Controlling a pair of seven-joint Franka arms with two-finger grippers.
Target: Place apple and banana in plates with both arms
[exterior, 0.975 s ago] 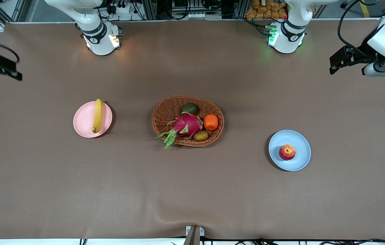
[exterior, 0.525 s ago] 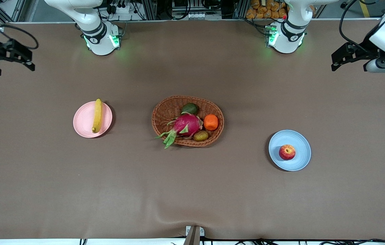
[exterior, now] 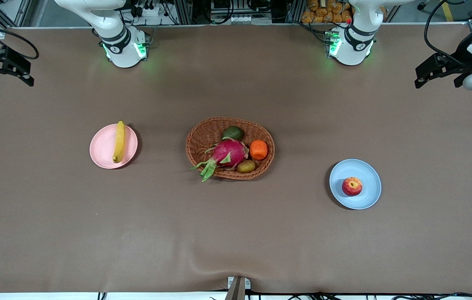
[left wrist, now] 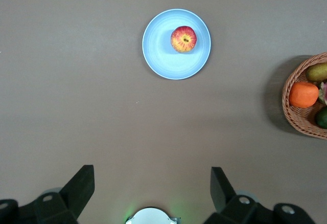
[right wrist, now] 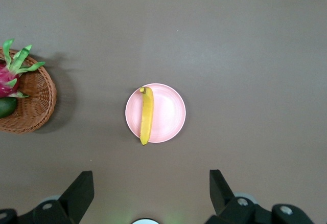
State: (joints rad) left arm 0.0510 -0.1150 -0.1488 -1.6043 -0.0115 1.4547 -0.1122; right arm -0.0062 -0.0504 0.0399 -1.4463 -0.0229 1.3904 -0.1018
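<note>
Seen across the wide brown table [exterior: 236, 233]: wicker basket [exterior: 202, 133] in the middle, holding dragon fruit [exterior: 229, 152] and orange fruit [exterior: 258, 150]. Toward the right arm's end, pink plate [exterior: 102, 152] carrying the banana [exterior: 119, 141]; toward the left arm's end and nearer to the camera, blue plate [exterior: 367, 173] carrying the apple [exterior: 352, 186]. High over the table's ends, well apart from all fruit: left gripper [left wrist: 152, 183] and right gripper [right wrist: 152, 183], each empty with fingers spread wide. Task probably complete; best now to park both arms, keep high, avoid disturbing either plate.
</note>
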